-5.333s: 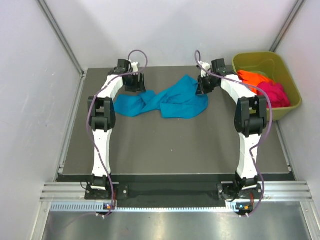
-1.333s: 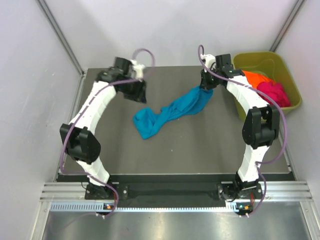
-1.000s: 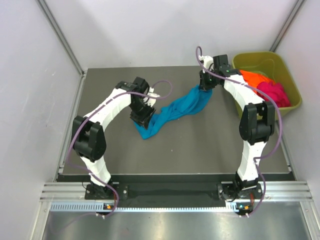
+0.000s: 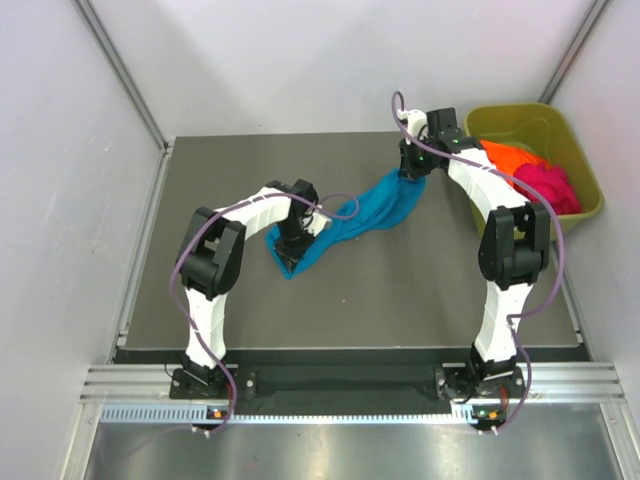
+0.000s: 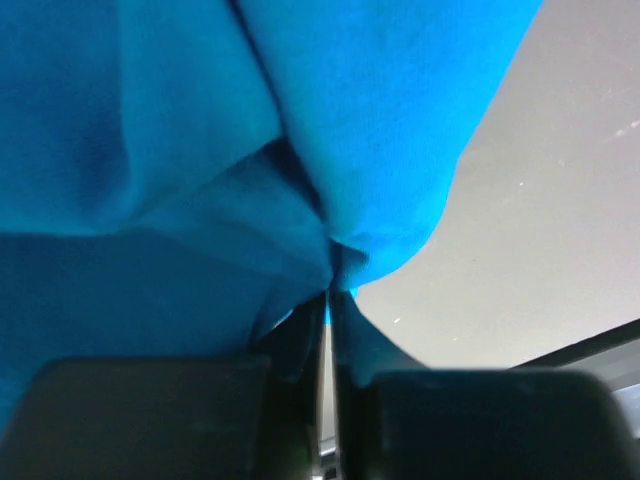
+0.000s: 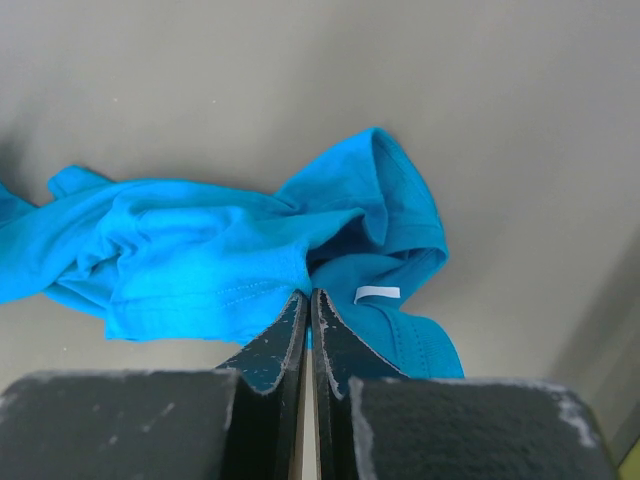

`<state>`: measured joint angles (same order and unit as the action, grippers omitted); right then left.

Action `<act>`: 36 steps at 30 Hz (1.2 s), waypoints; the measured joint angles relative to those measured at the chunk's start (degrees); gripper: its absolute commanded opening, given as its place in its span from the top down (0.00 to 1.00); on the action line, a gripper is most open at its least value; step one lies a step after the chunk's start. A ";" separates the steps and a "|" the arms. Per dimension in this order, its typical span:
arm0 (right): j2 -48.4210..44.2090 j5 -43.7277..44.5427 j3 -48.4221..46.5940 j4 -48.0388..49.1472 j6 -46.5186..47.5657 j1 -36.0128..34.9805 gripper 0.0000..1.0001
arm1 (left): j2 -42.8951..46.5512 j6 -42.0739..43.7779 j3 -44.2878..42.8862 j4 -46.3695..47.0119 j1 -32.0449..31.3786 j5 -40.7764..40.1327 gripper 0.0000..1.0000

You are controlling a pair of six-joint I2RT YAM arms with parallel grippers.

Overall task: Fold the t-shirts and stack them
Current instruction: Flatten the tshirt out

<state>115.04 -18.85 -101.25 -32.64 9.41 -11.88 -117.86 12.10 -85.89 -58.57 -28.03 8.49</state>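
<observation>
Teal t-shirt (image 4: 365,212) bunched into a twisted rope across the far part of the table (image 4: 400,300), strung between both claws. Left gripper (image 5: 328,300) clamped tight on a fold at the near-left end, fingers half buried in blurred cloth. Right gripper (image 6: 308,310) pinched together on the edge beside the white neck label (image 6: 376,293), at the far-right end. Sleeves and hem impossible to tell apart. Orange t-shirt (image 4: 505,155) and magenta t-shirt (image 4: 548,185) heaped in the olive tub (image 4: 578,220), partly hidden behind the right arm (image 4: 478,185).

Jaws pinched on teal-blue t-shirt (image 5: 200,150)
</observation>
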 measured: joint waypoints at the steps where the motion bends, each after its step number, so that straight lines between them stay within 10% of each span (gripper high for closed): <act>1: 0.00 0.13 0.00 0.02 0.00 0.00 1.00 | -0.02 0.11 -0.04 0.09 0.11 -0.02 1.00; 20: -1.81 2.93 0.00 -0.11 0.52 0.04 1.00 | 5.70 4.24 -23.06 -1.92 1.01 -5.77 1.00; 36: -25.83 1.20 6.80 0.44 0.46 1.14 1.00 | 21.42 19.43 -25.14 -7.19 1.49 -8.33 1.00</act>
<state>89.21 -17.65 -94.45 -32.21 9.87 -10.74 -96.44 31.53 -111.02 -65.76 -26.55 0.16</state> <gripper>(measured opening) 0.007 0.011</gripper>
